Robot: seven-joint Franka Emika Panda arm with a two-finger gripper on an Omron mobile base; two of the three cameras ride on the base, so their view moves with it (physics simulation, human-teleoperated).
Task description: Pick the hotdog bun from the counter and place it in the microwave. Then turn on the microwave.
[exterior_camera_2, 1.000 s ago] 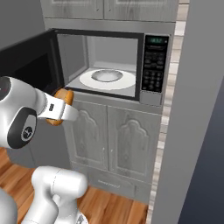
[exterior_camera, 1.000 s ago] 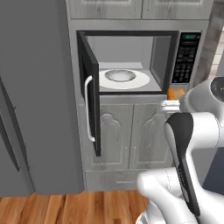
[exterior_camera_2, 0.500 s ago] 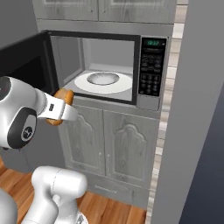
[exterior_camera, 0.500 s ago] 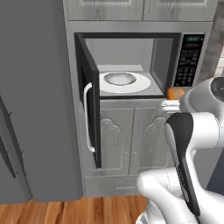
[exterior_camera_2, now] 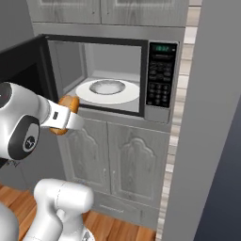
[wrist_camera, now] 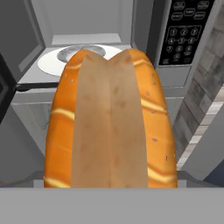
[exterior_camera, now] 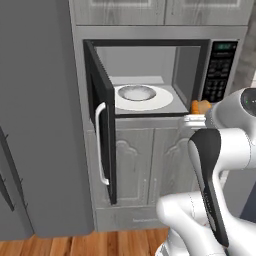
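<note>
The hotdog bun (wrist_camera: 111,120), an oblong orange-brown bread roll with a paler split running down its length, sits closest of all, carried in the gripper (exterior_camera_2: 65,116) at the end of the white arm. In the hand view it looms large, its long axis pointing toward the oven. The fingertips themselves are hidden behind the bread, but the jaws stand wide and the bun lies between them, off any surface, so I judge them closed on its broad sides. In the right base view the roll shows on both sides of the white hand, in front of and slightly below the oven opening, not yet inside.

As bread it should be very light and soft, easily dented; a firm squeeze would crush it, and its rounded crust could let it roll on release. Holding it across the middle of its long sides, as it seems to be held, looks sensible.

Beyond it is the built-in dark grey microwave (exterior_camera: 220,45), its door (exterior_camera: 102,110) with the white vertical handle (exterior_camera: 100,145) swung fully open to the left. Inside lies the white round turntable (exterior_camera_2: 109,91). To the right of the cavity is the black keypad (exterior_camera_2: 160,77) with its green display.
</note>
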